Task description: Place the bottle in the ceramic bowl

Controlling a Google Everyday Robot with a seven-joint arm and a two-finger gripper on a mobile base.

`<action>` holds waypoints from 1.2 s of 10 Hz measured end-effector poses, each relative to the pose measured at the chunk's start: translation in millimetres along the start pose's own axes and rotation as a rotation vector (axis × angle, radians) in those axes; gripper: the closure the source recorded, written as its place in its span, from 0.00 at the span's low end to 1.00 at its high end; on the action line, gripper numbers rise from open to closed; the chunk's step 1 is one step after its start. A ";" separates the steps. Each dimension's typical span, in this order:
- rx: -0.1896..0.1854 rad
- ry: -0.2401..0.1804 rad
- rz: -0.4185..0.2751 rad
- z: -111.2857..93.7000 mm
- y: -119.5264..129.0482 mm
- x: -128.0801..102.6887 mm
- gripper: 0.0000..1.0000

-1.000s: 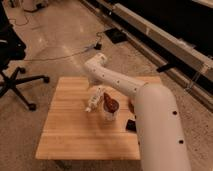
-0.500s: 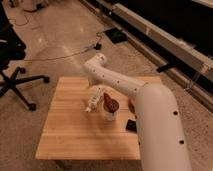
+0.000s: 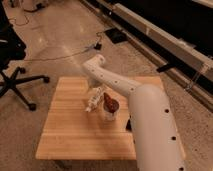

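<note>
Your wooden table (image 3: 65,135) fills the centre of the camera view, on a speckled floor. The white arm (image 3: 150,120) comes in thick from the lower right, runs up and left over the table's right half, bends at the elbow above the far edge, then drops its last link down toward the table's middle. A black office chair (image 3: 12,65) sits off to the left, well apart from the table. A cup (image 3: 109,116), white outside and dark brown inside, stands upright near the table's centre, just beside the arm. The gripper (image 3: 98,93) hangs just left of the cup's rim. I can't tell its state from here. I can't make out the bottle from here.
</note>
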 end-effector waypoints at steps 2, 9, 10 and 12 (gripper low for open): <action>-0.006 -0.036 -0.020 7.2 -3.9 -6.9 0.20; -0.032 -0.099 -0.085 20.6 -10.8 -17.7 0.53; -0.035 -0.102 -0.090 21.3 -11.6 -18.5 0.63; -0.039 -0.105 -0.095 21.8 -10.1 -20.5 0.85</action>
